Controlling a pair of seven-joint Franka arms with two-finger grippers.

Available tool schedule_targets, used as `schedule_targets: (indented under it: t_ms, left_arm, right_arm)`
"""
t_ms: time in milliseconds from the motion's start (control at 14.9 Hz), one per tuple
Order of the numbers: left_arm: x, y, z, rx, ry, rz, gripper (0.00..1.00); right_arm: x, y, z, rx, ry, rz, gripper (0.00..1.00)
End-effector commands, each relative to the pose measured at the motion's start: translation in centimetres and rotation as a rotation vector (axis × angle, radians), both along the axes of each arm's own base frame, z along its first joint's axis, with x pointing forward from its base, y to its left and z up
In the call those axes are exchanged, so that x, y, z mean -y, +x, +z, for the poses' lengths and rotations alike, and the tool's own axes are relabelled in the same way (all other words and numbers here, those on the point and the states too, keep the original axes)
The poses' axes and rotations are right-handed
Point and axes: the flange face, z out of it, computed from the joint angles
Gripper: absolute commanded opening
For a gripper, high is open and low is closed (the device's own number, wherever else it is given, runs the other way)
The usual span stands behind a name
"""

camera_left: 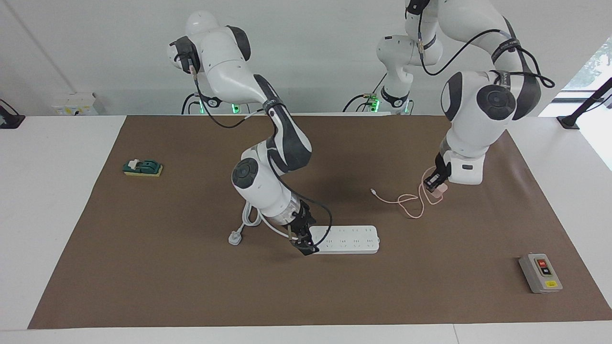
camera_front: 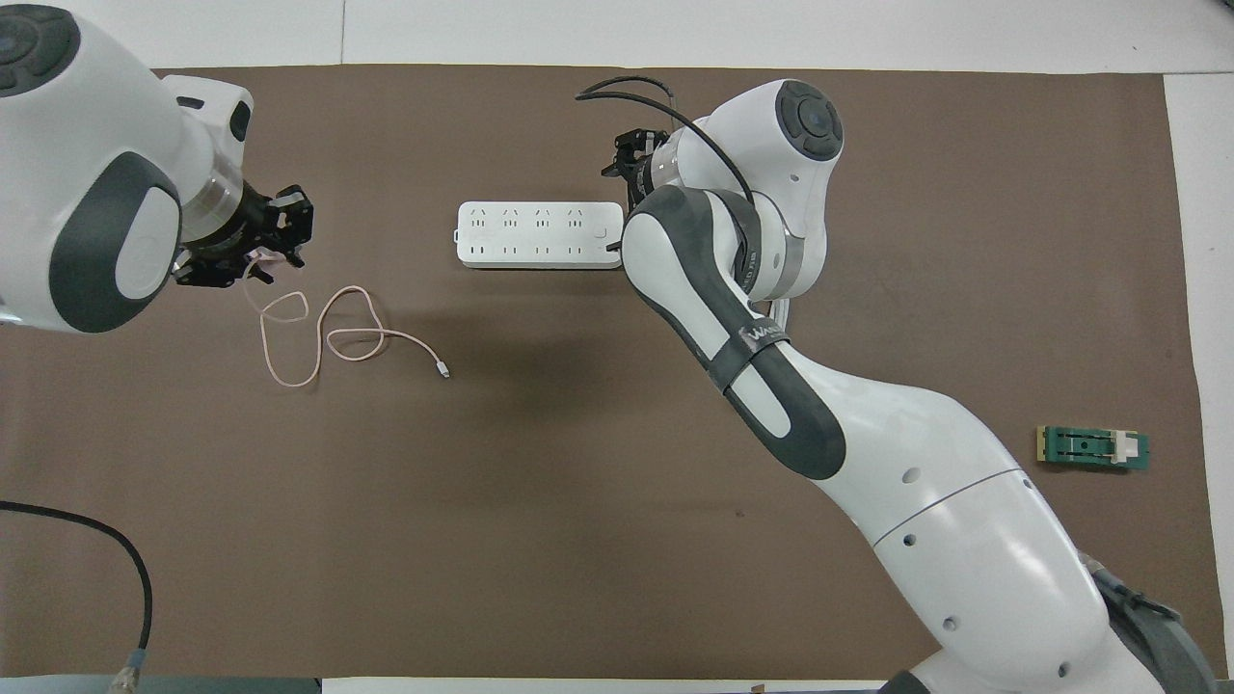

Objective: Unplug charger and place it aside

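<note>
Looking at your desk (camera_left: 143, 267), you have one charger (camera_left: 439, 189) pinched in the left tool (camera_left: 434, 184) at centre right, one power strip (camera_left: 346, 239) under the right tool (camera_left: 306, 248), whose jaws are wide open.

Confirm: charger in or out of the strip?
Out. The charger is in the left gripper, well apart from the power strip, toward the left arm's end; the sockets that show hold no plug.

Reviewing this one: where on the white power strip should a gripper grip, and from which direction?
Across its narrow width, from above. The power strip lies flat, long and slim, its bare end toward the left arm's end of the table. The right gripper sits at its cord end.
</note>
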Motion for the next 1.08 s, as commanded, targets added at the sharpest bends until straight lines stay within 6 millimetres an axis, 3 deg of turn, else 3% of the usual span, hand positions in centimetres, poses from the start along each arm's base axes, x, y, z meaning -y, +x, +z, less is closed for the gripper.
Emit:
schedule_targets:
  t_ms: [0, 135, 202, 336, 538, 605, 874, 1009]
  left_arm:
    - [-5.7, -3.5, 1.3, -0.019, -0.017, -0.249, 0.0]
    - [-8.3, -3.8, 0.6, -0.027, -0.045, -0.334, 0.0]
    - [-8.5, -4.4, 0.3, -0.032, -0.064, -0.376, 0.0]
    - [-9.9, -5.9, -1.9, 0.012, -0.141, -0.409, 0.0]
    - [-8.6, -9.3, -5.3, 0.011, -0.168, -0.48, 0.0]
    - [-7.2, -10.6, -6.6, 0.006, -0.167, -0.511, 0.0]
    - [-3.5, -14.8, -9.4, -0.039, -0.17, -0.591, 0.0]
    - [-3.3, -16.1, -10.5, -0.039, -0.168, -0.598, 0.0]
  right_arm:
    - [2.5, -1.7, 3.7, 0.03, -0.046, 0.049, 1.0]
    - [4.5, -2.1, 6.0, -0.015, -0.053, 0.065, 1.0]
    - [5.9, -2.1, 7.8, -0.018, -0.053, 0.063, 1.0]
    - [7.2, -2.6, 10.6, -0.006, -0.07, 0.073, 1.0]
    - [8.1, -3.2, 13.3, 0.075, -0.15, 0.184, 1.0]
    - [8.4, -3.8, 14.2, 0.096, -0.168, 0.288, 1.0]
    - [13.3, -5.4, 17.8, 0.154, -0.265, 0.662, 1.0]
    - [16.1, -6.1, 19.0, 0.143, -0.341, 0.782, 1.0]
